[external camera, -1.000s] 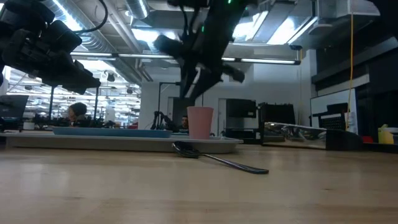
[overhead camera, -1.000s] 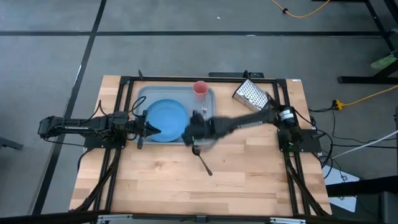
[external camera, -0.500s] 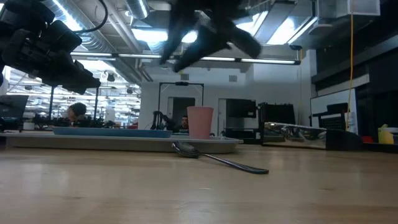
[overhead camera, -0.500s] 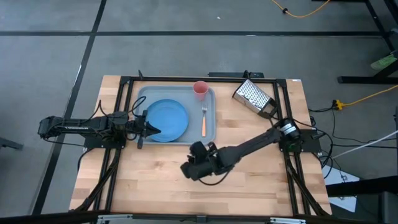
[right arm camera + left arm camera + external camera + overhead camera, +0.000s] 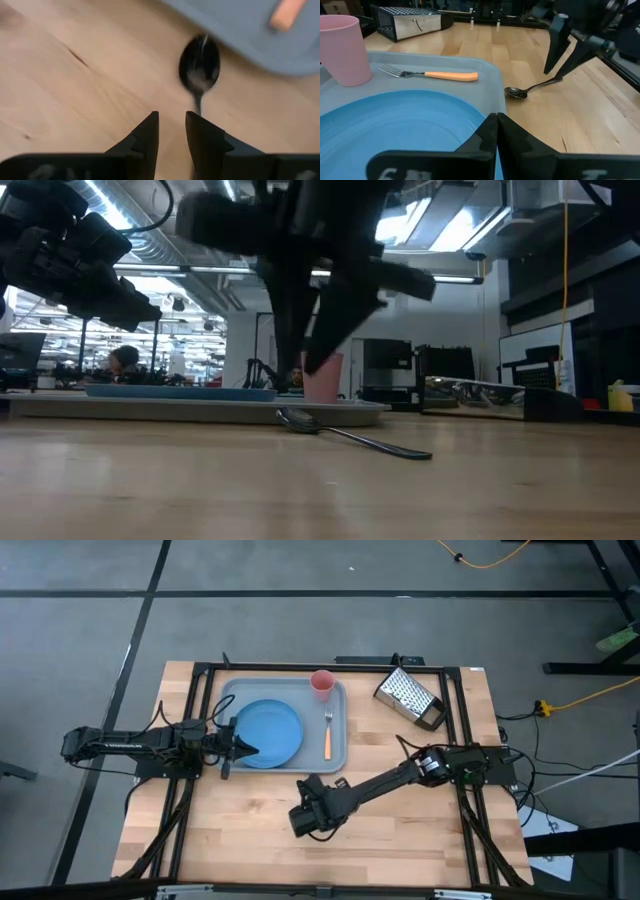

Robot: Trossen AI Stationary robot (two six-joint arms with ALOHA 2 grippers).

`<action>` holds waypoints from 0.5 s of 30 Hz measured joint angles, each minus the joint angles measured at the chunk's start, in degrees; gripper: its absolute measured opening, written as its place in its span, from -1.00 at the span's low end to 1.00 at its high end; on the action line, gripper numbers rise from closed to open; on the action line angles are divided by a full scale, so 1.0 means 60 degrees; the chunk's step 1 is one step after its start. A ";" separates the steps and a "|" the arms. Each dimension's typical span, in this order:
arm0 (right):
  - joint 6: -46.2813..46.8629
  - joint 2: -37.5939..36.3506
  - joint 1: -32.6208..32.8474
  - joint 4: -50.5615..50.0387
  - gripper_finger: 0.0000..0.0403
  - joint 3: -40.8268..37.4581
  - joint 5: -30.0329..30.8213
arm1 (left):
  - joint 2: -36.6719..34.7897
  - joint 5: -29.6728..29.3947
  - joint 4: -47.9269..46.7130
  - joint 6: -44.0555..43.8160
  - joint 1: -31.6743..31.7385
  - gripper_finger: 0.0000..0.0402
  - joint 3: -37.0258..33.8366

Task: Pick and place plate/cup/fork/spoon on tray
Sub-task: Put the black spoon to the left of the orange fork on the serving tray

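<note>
The grey-blue tray (image 5: pixel 338 712) holds the blue plate (image 5: pixel 270 730), the pink cup (image 5: pixel 322 683) and the orange-handled fork (image 5: pixel 328 738). The dark spoon (image 5: pixel 516 92) lies flat on the wood, its bowl (image 5: pixel 200 62) just off the tray's near rim; in the high view my right arm hides it. My right gripper (image 5: pixel 172 122) is narrowly open, pointing down above the spoon's handle, short of the bowl. My left gripper (image 5: pixel 496 120) is shut and empty above the plate's left edge.
A metal box grater (image 5: pixel 410 698) lies on the table to the right of the tray's far end. Bare wood lies near and to the right of the spoon. The black frame rails run along the table's left, right and far sides.
My right gripper has left the tray, where the fork now shows, gone toward the table's near edge, and come down over the spoon. The spoon has not moved.
</note>
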 joint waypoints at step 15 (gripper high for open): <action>-0.0905 0.0111 -0.0058 0.0340 -0.50 -0.1038 -0.1222 | -0.0003 0.0000 -0.0011 0.0000 0.0003 -1.00 0.0000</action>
